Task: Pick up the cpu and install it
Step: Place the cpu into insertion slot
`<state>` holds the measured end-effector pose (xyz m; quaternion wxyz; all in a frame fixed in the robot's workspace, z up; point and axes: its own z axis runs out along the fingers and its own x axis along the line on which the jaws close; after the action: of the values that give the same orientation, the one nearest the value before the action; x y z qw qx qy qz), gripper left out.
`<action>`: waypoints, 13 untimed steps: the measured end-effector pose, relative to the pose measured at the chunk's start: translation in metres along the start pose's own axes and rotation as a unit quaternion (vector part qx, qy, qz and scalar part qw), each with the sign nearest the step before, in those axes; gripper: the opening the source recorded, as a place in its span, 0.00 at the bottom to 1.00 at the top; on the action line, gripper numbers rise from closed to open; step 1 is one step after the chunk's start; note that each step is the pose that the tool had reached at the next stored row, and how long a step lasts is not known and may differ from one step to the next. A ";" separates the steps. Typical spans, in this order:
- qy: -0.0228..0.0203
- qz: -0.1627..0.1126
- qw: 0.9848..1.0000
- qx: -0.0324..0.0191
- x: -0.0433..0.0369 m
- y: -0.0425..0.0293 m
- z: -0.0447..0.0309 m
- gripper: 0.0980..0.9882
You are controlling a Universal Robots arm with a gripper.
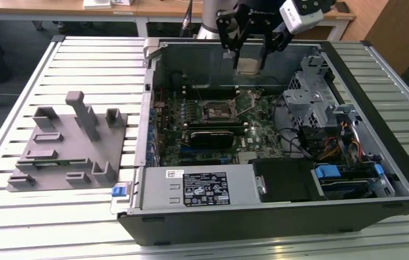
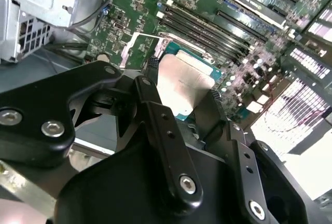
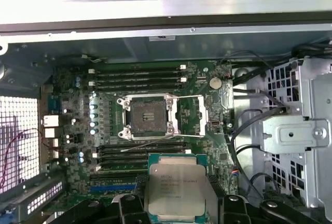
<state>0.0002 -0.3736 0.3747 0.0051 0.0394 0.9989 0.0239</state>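
The cpu [image 1: 247, 66], a small square chip with a pale metal top, hangs in the air over the back part of the open computer case [image 1: 377, 179]. My gripper [image 1: 247, 60] is shut on it, one black finger on each of two opposite edges. In both wrist views the cpu [image 3: 176, 187] [image 2: 181, 86] sits between the fingers [image 2: 155, 105] with the green motherboard [image 3: 207, 141] below it. The open cpu socket [image 3: 147, 116] lies bare on the board, its metal load frame [image 3: 189, 115] swung aside; in the exterior view the socket [image 1: 215, 111] is lower and nearer than the chip.
A grey plastic fixture [image 1: 67, 146] lies on the slatted table [image 1: 9, 108] at the exterior view's left. Inside the case are a power supply [image 1: 197, 187] at the front, a metal drive cage [image 1: 312, 92] with cables at the exterior view's right, and memory slots [image 3: 137, 76] beside the socket.
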 end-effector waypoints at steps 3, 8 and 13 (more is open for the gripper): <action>-0.001 0.023 1.000 0.000 0.0000 0.0001 0.0001 0.48; -0.003 0.063 0.998 0.001 0.0000 0.0002 0.0006 0.48; -0.005 0.099 0.995 0.001 0.0001 0.0003 0.0011 0.48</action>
<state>0.0002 -0.3733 0.3736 0.0079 0.1386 0.9901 0.0227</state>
